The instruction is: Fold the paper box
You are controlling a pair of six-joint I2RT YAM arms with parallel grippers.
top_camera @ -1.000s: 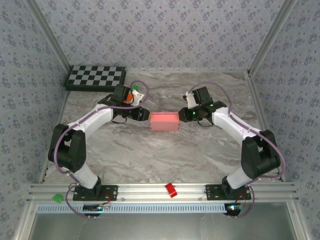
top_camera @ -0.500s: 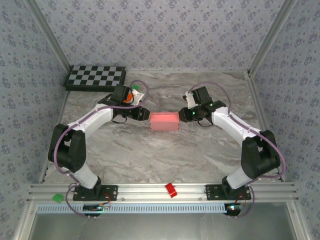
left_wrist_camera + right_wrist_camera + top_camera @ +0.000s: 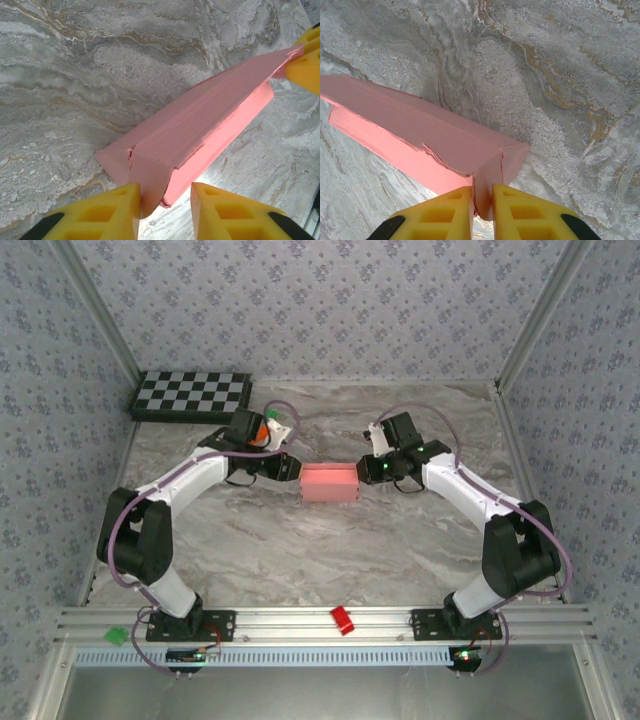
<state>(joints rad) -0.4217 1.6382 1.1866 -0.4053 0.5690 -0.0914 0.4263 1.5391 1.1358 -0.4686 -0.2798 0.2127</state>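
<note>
Both claws flank your paper box mid-frame, long axis running between them: right gripper pinches one end flap, left gripper straddles the other, jaws part-open.

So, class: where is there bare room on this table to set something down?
Free: marble between the paper box and the red block; also right of the checkerboard. Crowded: mid-table, left fingers and right fingers at the box's ends.

One paper box, one red block, one checkerboard — two arms: left arm, right arm.
</note>
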